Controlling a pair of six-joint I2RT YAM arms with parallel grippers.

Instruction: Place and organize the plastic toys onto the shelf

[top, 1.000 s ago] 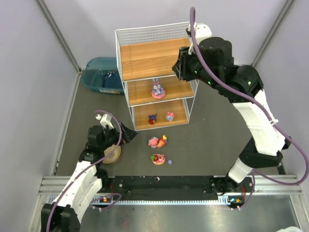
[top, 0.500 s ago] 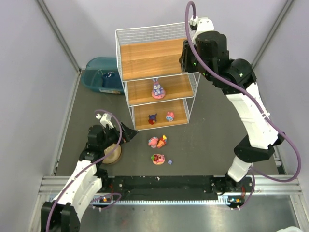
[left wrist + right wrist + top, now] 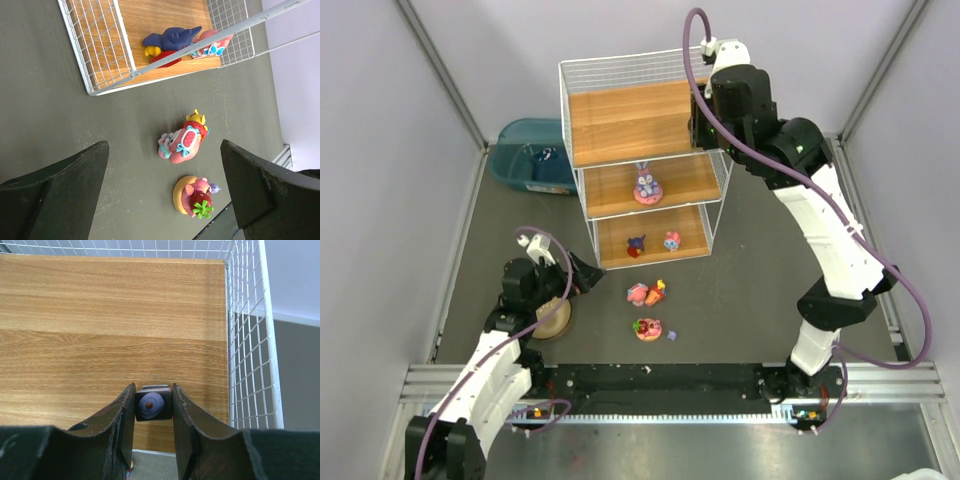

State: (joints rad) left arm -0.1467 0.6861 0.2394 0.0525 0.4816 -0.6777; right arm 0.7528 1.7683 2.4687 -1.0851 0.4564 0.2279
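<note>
Overhead, right tool (image 3: 153,396) pinches a purple toy (image 3: 151,406) above the shelf (image 3: 100,330), mesh wall (image 3: 250,345) alongside; left tool (image 3: 165,146) gapes.

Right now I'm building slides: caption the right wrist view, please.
Right hand grips a small purple toy over the top wooden board of the white-wire shelf.

Loose toys (image 3: 640,293) before shelf (image 3: 620,120)

shelf (image 3: 620,125) | middle tier: bunny (image 3: 646,184) | bottom tier: dark toy (image 3: 636,245), pink toy (image 3: 671,240) | table (image 3: 750,280): pink disc (image 3: 648,328)
</note>
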